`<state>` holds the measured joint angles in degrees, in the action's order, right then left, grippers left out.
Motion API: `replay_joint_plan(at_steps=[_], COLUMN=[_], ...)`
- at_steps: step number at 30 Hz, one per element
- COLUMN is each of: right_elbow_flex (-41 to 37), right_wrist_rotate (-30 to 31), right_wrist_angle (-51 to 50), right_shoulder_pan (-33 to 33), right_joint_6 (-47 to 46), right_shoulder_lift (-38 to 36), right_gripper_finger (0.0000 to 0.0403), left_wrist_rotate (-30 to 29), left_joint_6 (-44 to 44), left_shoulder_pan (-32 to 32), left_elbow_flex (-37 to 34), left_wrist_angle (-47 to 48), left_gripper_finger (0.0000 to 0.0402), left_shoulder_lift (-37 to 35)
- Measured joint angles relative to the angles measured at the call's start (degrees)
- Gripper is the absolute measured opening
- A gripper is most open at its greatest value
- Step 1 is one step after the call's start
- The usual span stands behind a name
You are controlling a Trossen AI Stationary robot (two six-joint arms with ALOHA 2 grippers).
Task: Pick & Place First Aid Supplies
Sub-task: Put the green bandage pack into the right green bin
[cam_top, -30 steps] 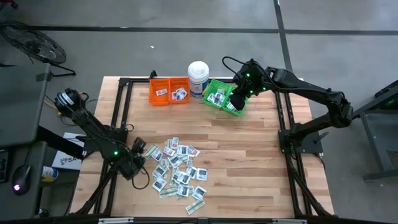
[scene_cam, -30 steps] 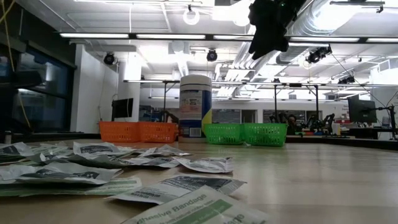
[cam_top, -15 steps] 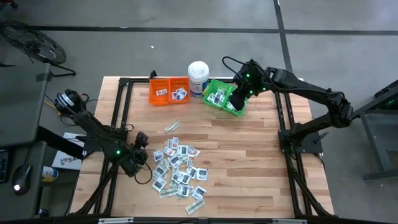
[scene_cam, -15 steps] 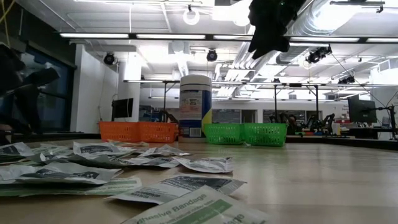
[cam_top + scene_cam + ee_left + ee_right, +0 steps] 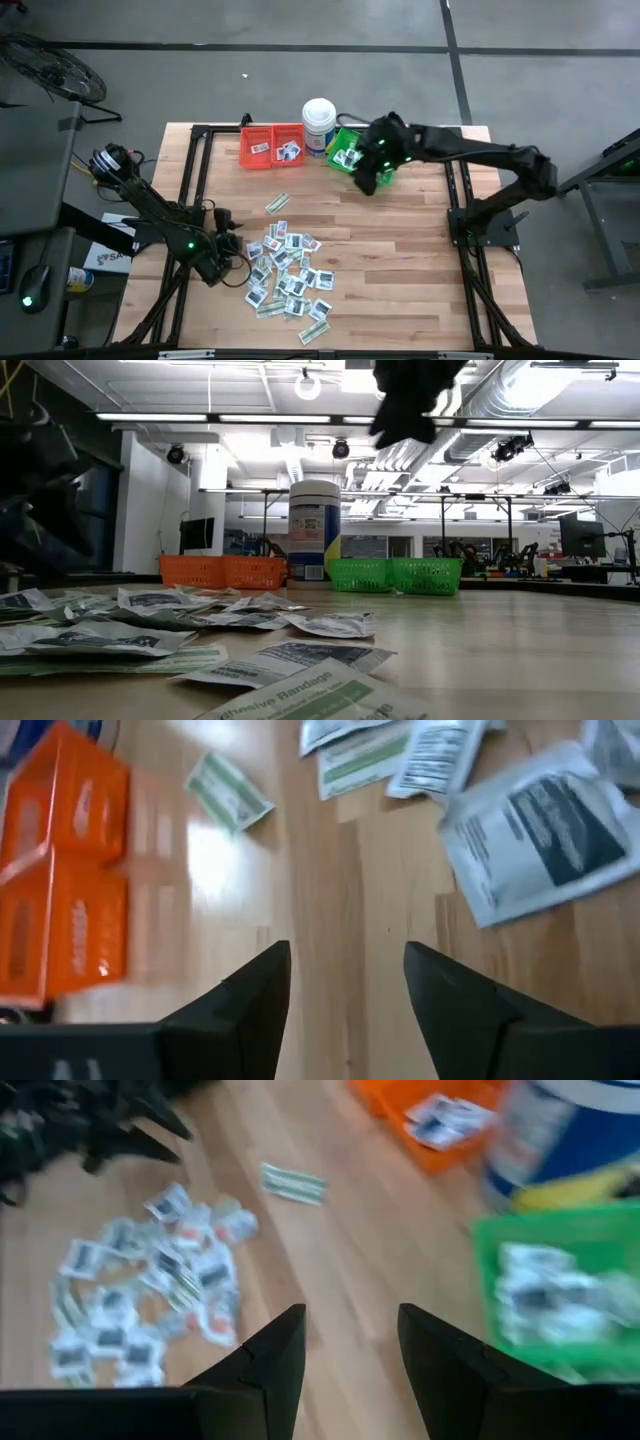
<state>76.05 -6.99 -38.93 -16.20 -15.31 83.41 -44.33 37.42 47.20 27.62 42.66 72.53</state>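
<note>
From my seat, starting at nine o'clock on the tabletop (image 5: pixel 400 270), my left claw (image 5: pixel 232 249) sits low beside the pile of first aid supplies (image 5: pixel 285 268), its fingers spread and empty; the wrist view shows bare wood between them and a white packet just ahead. Over the last second it has risen a little and shifted toward the back, still at the pile's left edge, so I judge it is lining up its next pick. Just above the pile, toward eleven o'clock, a single green-and-white strip (image 5: pixel 277 204) now lies alone on the wood where a second ago there was none, well short of the orange bins (image 5: pixel 271 146) at twelve; I read that as a packet that missed its bin and will need collecting again. The white tub (image 5: pixel 319 123) stands between the orange bins and the green bin (image 5: pixel 352 152), which already holds packets. At one o'clock my right claw (image 5: pixel 372 175) has swung away from the far side of the green bin toward the middle of the tabletop; its fingers stand moderately apart with nothing between them, so its drop looks done and it is heading back for more.
</note>
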Motion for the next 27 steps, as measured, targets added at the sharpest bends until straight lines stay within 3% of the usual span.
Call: replay_joint_plan(at_steps=[5,11,19,23,27], right_elbow_flex=[0.0,0.0,0.0,0.0,0.0], right_wrist_rotate=[-1.5,-1.4,11.5,14.1,13.8], right_wrist_angle=[11.5,12.6,4.5,-1.7,-7.5], right_shoulder_pan=[3.5,4.2,3.3,0.9,-2.3], right_joint_6=[-1.2,-2.1,-2.6,0.3,3.5], right_shoulder_lift=[8.5,13.6,8.8,4.6,-0.1], right_gripper_finger=[0.0153,0.0153,0.0153,0.0153,0.0153], left_wrist_rotate=[-1.5,-5.2,4.9,13.5,17.7], left_joint_6=[9.1,10.4,1.7,4.4,6.4], left_shoulder_pan=[0.0,-5.1,-22.4,-31.9,-36.7], left_elbow_flex=[0.0,-1.4,-3.7,-3.6,-3.6], left_wrist_angle=[1.1,-3.9,-28.2,-29.4,-30.3], left_gripper_finger=[0.0192,0.0192,0.0192,0.0192,0.0192], left_shoulder_lift=[0.0,-0.2,-0.5,-0.5,-0.5])
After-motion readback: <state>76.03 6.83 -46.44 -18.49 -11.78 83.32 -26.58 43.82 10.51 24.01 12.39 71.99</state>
